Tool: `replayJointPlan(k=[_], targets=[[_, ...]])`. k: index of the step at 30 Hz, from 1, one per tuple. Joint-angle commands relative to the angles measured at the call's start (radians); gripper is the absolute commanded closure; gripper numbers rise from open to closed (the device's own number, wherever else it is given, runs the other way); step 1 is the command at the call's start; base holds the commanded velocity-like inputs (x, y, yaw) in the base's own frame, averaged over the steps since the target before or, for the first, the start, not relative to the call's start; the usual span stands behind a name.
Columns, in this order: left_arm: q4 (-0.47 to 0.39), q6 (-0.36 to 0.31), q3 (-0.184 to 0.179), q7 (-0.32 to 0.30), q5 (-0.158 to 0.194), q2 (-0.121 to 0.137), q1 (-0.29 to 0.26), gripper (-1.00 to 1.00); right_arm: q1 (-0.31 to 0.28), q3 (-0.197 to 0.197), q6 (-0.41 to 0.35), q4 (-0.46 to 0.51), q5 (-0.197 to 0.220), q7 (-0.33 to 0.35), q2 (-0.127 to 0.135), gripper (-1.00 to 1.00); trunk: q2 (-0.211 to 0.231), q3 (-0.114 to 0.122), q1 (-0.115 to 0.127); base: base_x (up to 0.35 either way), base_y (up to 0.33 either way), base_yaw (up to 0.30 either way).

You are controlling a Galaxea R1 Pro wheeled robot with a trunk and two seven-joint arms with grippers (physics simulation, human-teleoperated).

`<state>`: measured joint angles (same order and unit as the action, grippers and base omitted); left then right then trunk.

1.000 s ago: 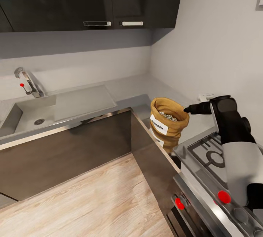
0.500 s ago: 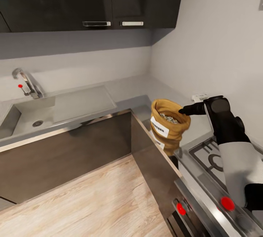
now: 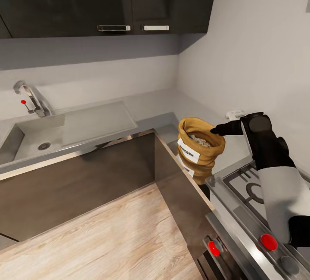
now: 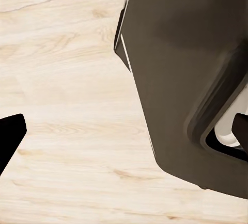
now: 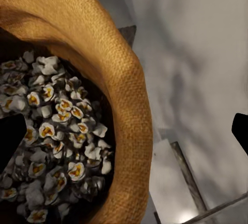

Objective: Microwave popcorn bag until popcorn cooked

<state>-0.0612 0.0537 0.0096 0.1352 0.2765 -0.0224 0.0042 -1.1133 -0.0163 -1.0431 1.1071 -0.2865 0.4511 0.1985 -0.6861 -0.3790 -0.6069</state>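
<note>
On the grey steel countertop (image 3: 150, 107) below dark cabinets (image 3: 107, 0), the right hand (image 3: 214, 131) straddles the popcorn bag (image 3: 199, 148) rim, fingers spread.

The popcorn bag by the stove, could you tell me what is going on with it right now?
The robot's right gripper is at the rolled rim of the popcorn bag, which stands upright on the countertop beside the stove. In the right wrist view one finger sits inside the bag over the popcorn and the other outside, so the gripper straddles the rim, open. The bag has not been lifted yet.
</note>
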Motion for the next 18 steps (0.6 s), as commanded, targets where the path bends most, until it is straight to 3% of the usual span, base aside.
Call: replayJointPlan(k=[1, 9, 18], targets=[[-0.002, 0.002, 0.0, 0.003, 0.004, 0.0, 0.0, -1.0, -0.001, 0.0, -0.002, 0.002, -0.009, 0.011, 0.001, -1.0, -0.001, -0.001, 0.0, 0.0, 0.0, 0.0], [-0.003, 0.002, 0.0, 0.003, 0.004, -0.001, 0.0, -1.0, 0.0, 0.043, 0.01, 0.045, -0.006, 0.013, 0.001, -1.0, -0.001, -0.001, 0.0, 0.0, 0.0, 0.0], [-0.003, 0.002, 0.0, 0.003, 0.004, -0.001, 0.0, -1.0, 0.023, 0.065, 0.05, 0.057, 0.0, 0.003, -0.011, -1.0, -0.001, -0.001, 0.0, 0.0, 0.0, 0.0]])
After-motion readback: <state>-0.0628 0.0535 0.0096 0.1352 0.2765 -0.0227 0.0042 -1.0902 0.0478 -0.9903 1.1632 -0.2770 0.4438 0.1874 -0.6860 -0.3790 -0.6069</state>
